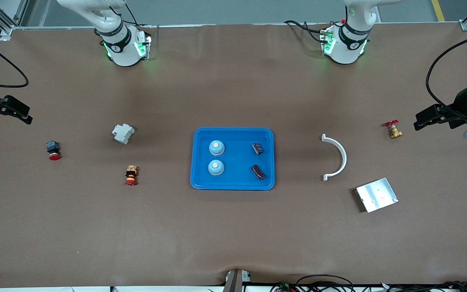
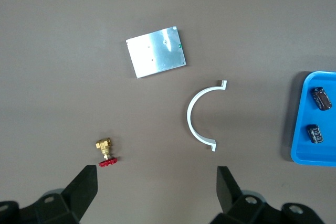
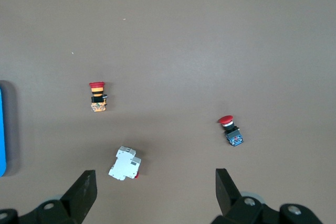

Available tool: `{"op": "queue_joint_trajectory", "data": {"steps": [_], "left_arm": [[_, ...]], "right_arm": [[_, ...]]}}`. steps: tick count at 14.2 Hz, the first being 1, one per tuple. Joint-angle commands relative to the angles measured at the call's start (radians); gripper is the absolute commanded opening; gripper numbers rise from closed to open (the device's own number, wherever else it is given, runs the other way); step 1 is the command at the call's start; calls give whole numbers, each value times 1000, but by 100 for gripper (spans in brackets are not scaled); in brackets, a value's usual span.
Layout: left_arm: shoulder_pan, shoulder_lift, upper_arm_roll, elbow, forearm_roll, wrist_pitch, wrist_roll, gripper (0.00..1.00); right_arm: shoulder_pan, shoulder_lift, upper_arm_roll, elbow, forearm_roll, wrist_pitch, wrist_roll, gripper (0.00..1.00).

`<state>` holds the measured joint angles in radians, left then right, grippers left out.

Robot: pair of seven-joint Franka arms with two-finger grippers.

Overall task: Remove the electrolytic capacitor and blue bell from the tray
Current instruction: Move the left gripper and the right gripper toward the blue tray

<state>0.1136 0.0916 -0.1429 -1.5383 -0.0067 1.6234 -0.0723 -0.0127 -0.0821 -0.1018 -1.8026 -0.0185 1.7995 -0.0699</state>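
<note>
Centrally on the brown table [image 1: 233, 235] sits the blue tray [image 1: 233, 184], taken as the reference for all positions. Inside it are two bells [image 1: 217, 148] (pale blue domes, one nearer the front camera than the other) along the side toward the right arm's end, and two dark capacitors [image 1: 257, 148] along the side toward the left arm's end.

Toward the left arm's end of the table from the tray lie a white curved bracket [image 1: 341, 156], a silver plate [image 1: 377, 195] and a small brass valve [image 1: 394, 130] with a red handle.

Toward the right arm's end from the tray lie a white breaker [image 1: 123, 133], an orange-banded push button [image 1: 131, 175] and a red-capped button [image 1: 53, 150].

Both arms wait at the table's ends, well apart from the tray. The left gripper [image 2: 157, 190] hangs over the area near the valve, fingers spread, holding nothing. The right gripper [image 3: 155, 190] hangs over the area near the red-capped button, fingers likewise spread and empty.
</note>
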Motion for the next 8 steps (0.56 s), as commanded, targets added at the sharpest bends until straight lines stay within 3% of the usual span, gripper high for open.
{"op": "queue_joint_trajectory", "data": {"steps": [1, 8], "left_arm": [[3, 5, -3, 10, -16, 6, -1, 100], [0, 0, -4, 17, -21, 6, -1, 100]], "right_arm": [[-12, -30, 2, -37, 37, 9, 2, 100], [-4, -42, 5, -38, 37, 4, 5, 100]]}}
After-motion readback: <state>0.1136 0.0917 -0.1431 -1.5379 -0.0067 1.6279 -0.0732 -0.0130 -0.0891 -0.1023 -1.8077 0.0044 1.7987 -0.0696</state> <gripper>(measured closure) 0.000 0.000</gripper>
